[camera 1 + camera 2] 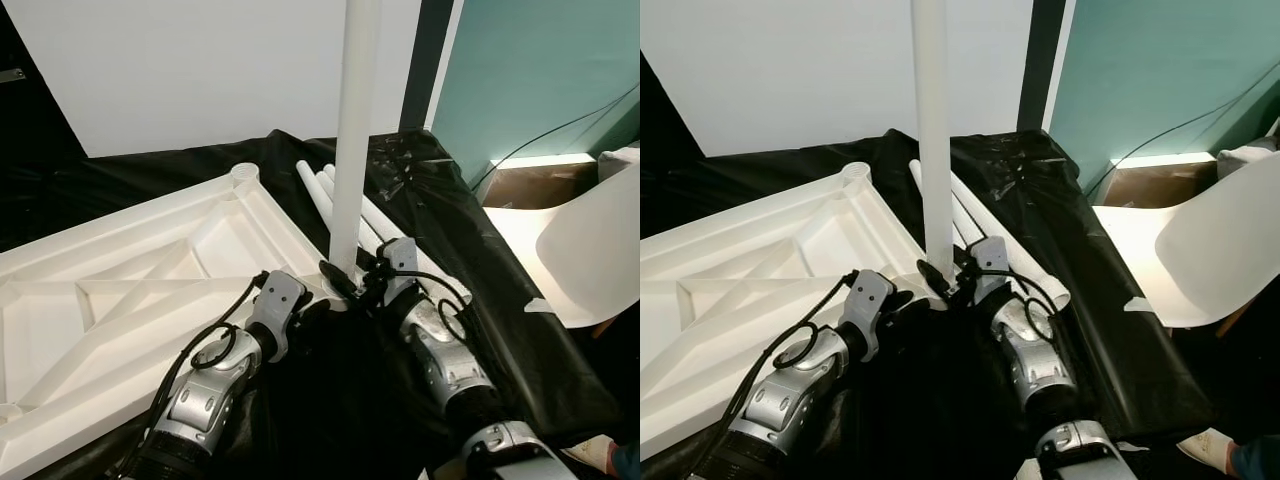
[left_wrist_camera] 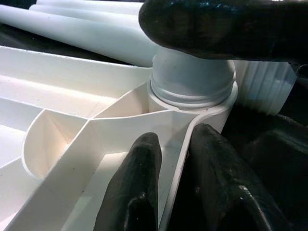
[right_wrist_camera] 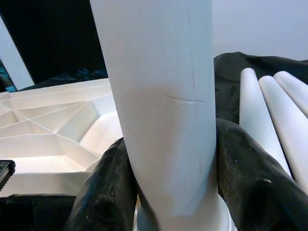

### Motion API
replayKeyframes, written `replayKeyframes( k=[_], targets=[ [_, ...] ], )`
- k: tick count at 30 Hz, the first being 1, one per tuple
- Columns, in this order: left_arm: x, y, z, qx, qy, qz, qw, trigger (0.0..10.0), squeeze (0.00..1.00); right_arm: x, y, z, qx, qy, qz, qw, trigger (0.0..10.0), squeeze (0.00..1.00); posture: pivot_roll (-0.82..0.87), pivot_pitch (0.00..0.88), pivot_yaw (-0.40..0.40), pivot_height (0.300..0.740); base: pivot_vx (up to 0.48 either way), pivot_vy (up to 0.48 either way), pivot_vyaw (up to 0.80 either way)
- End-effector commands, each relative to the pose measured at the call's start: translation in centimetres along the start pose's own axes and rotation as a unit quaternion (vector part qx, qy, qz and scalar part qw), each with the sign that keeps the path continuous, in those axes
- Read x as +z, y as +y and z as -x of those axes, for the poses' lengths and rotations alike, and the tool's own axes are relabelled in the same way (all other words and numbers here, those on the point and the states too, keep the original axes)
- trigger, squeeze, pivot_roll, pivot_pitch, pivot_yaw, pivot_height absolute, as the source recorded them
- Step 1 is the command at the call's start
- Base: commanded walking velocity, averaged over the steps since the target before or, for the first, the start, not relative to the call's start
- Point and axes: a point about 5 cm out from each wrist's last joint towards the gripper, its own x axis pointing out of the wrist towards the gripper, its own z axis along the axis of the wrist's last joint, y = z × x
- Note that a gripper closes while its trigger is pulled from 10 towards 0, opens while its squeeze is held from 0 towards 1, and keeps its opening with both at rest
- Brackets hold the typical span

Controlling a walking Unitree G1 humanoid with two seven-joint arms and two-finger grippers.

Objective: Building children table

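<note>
Upturned white tabletop (image 1: 130, 290) flat on black sheeting (image 1: 480, 270), one table leg (image 1: 352, 130) upright in the near corner socket (image 2: 192, 98). Right gripper (image 1: 372, 278) closed around the leg just above the socket, both black fingers (image 3: 250, 178) pressed to its sides. Left gripper (image 1: 318, 302) clamped on the tabletop rim beside that socket, one finger each side of the rim wall. Risk, by judgement: leg tilted while turned, threads crossed or only half seated, then a wobbling table; slack in the left hold, and the whole top spinning with the leg. Three spare legs (image 1: 330, 195) lying just beyond, another empty socket (image 1: 245, 175) at the far corner. Crinkled plastic underfoot; white wall (image 1: 200, 60), teal panel (image 1: 540, 70), white chair (image 1: 600, 250) to the right.
</note>
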Motion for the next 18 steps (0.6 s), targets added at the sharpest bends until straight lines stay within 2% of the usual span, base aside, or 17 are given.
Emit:
replayKeyframes(
  k=[1,6,9,10,11,12,13,14,16,17,18],
  targets=[
    [-2.8,-2.3,-0.1,-0.078,0.055,0.036,0.995,10.0,0.0,3.2,-0.9,-1.4,-0.057,-0.078,0.013,0.995,0.0,0.0,0.16,0.0,-0.016,0.74,0.0,0.0,0.0],
    [-2.8,-2.2,-0.1,-0.077,0.055,0.035,0.995,10.0,0.0,3.2,-1.3,-1.4,-0.08,-0.074,0.018,0.994,0.0,0.0,0.16,0.0,-0.016,0.74,0.0,0.0,0.0],
    [-2.8,-2.3,-0.1,-0.076,0.053,0.037,0.995,10.0,0.0,3.0,-0.9,-1.3,-0.082,-0.065,0.019,0.994,0.0,0.0,0.17,0.0,-0.025,0.74,0.0,0.0,0.0],
    [-2.8,-2.3,-0.2,-0.075,0.053,0.038,0.995,10.0,0.0,2.8,-0.4,-1.4,-0.067,-0.055,0.02,0.996,4.9,0.0,0.17,0.0,-0.026,0.74,0.0,0.0,0.0],
    [-2.8,-2.3,-0.2,-0.075,0.053,0.038,0.995,10.0,0.0,2.8,-0.4,-1.4,-0.067,-0.055,0.02,0.996,4.9,0.0,0.17,0.0,-0.026,0.74,0.0,0.0,0.0],
    [-2.8,-2.3,-0.2,-0.074,0.052,0.039,0.995,10.0,0.0,2.6,0.0,-1.5,-0.044,-0.046,0.021,0.998,10.0,0.29,0.16,0.0,-0.026,0.74,0.0,0.0,0.0],
    [-2.8,-2.3,-0.2,-0.073,0.053,0.039,0.995,10.0,0.0,2.3,0.4,-1.6,-0.021,-0.034,0.016,0.999,10.0,1.0,0.16,0.0,-0.026,0.74,0.0,0.0,0.0],
    [-2.8,-2.3,-0.2,-0.073,0.053,0.039,0.995,10.0,0.0,1.9,0.5,-1.6,0.012,-0.012,0.018,1.0,10.0,1.0,0.16,0.0,-0.026,0.74,0.0,0.0,0.0],
    [-2.8,-2.3,-0.2,-0.073,0.053,0.038,0.995,10.0,0.0,1.6,0.5,-1.6,0.031,0.003,0.019,0.999,10.0,1.0,0.16,0.0,-0.026,0.74,0.0,0.0,0.0],
    [-2.8,-2.2,-0.2,-0.074,0.053,0.038,0.995,10.0,0.0,1.3,0.2,-1.6,0.05,0.02,0.023,0.998,10.0,0.76,0.16,0.0,-0.023,0.74,0.0,0.0,0.0],
    [-2.8,-2.2,-0.2,-0.074,0.053,0.038,0.995,10.0,0.0,1.3,0.2,-1.6,0.05,0.02,0.023,0.998,10.0,0.76,0.16,0.0,-0.023,0.74,0.0,0.0,0.0]
  ],
)
